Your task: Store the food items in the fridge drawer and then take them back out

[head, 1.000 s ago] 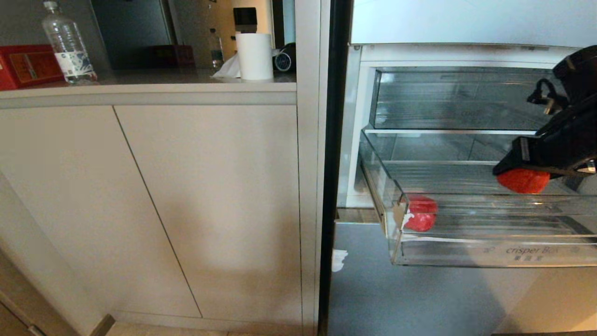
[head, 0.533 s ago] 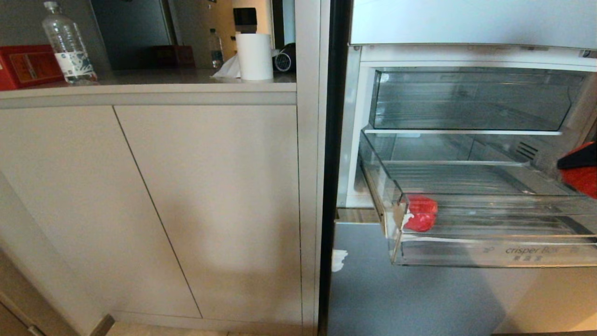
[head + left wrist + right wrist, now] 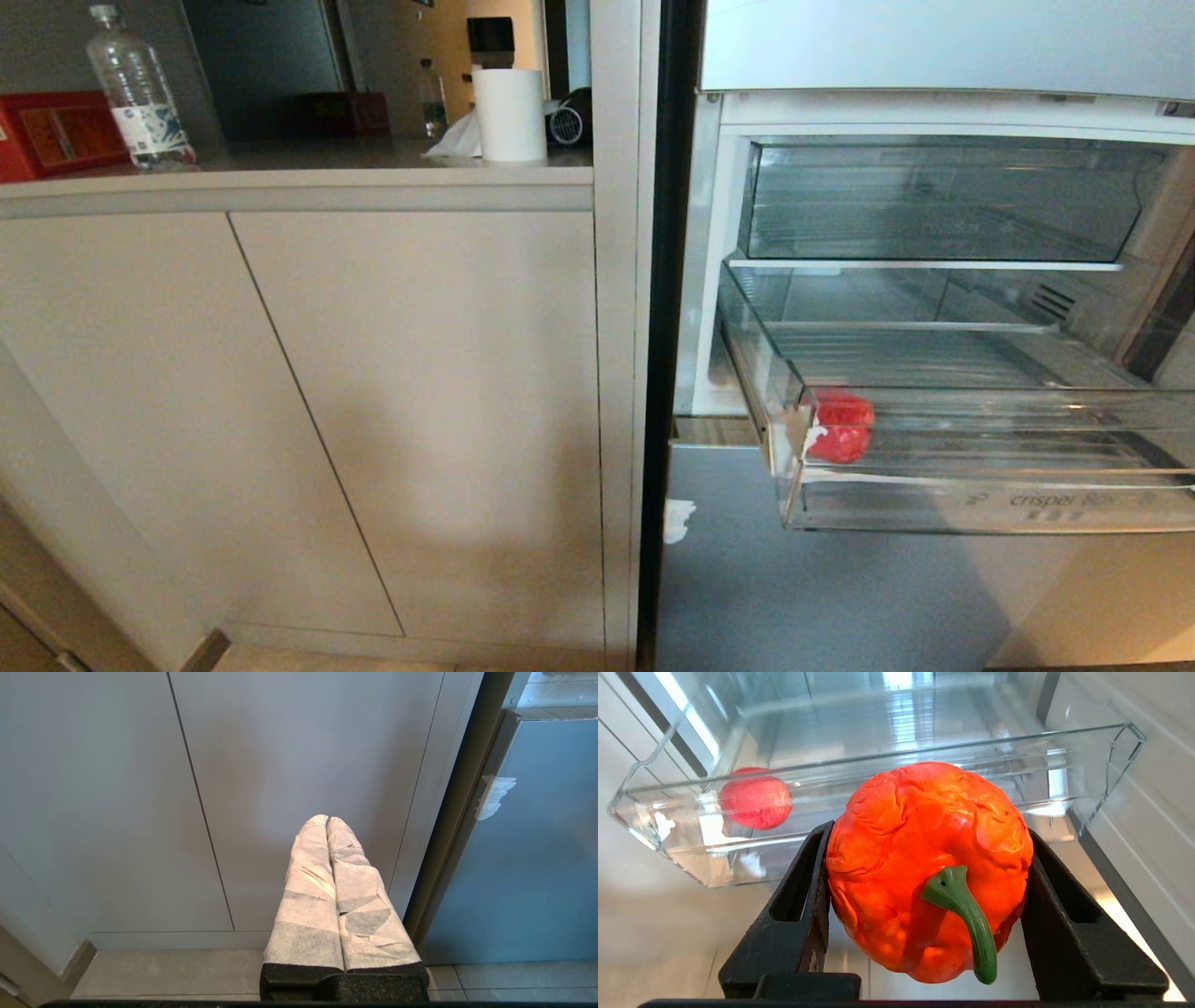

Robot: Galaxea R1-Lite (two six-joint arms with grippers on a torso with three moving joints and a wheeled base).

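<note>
Dim, soft indoor light; glare streaks the clear drawer [image 3: 887,756].

Orange-red wrinkled pepper [image 3: 924,868] with green stem, round red item [image 3: 840,427] in clear ribbed drawer [image 3: 980,509] with grey lettering, white-wrapped left gripper [image 3: 327,820].

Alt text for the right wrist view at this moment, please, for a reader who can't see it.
The right gripper is closed on a wrinkled red-orange pepper with a green stem, held in front of the pulled-out clear fridge drawer. A second red food item lies inside the drawer near one end.
</note>
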